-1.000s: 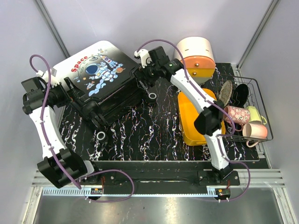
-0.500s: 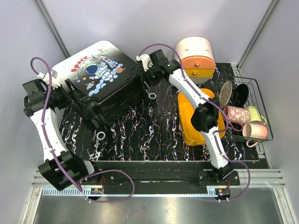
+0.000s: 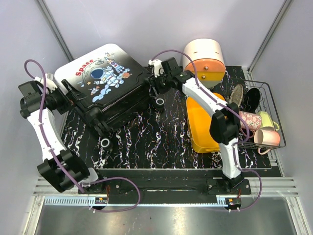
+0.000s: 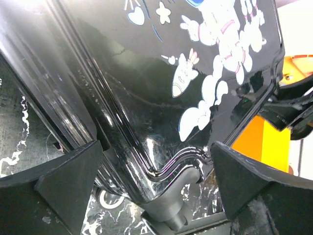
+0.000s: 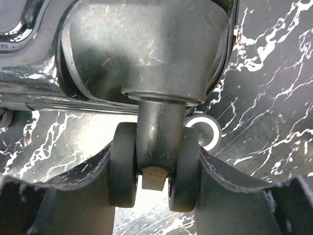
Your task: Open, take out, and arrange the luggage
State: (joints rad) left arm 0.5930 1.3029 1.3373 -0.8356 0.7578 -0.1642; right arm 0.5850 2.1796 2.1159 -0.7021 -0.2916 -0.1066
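Note:
The luggage lies flat on the marbled mat at the back left, its astronaut and red "Space" print facing up. At its right corner my right gripper is shut on one of its twin wheels, a finger pressed against each outer face of the wheel. My left gripper stands open at the luggage's left end. In the left wrist view its fingers straddle a glossy black corner of the shell, with a gap on both sides.
An orange tray lies right of centre, and a white-and-orange rounded box stands behind it. At the far right a wire basket holds mugs. Two more luggage wheels rest on the mat.
My right gripper has shut on the luggage wheel and its arm has shifted slightly right. The left arm has barely moved, still open.

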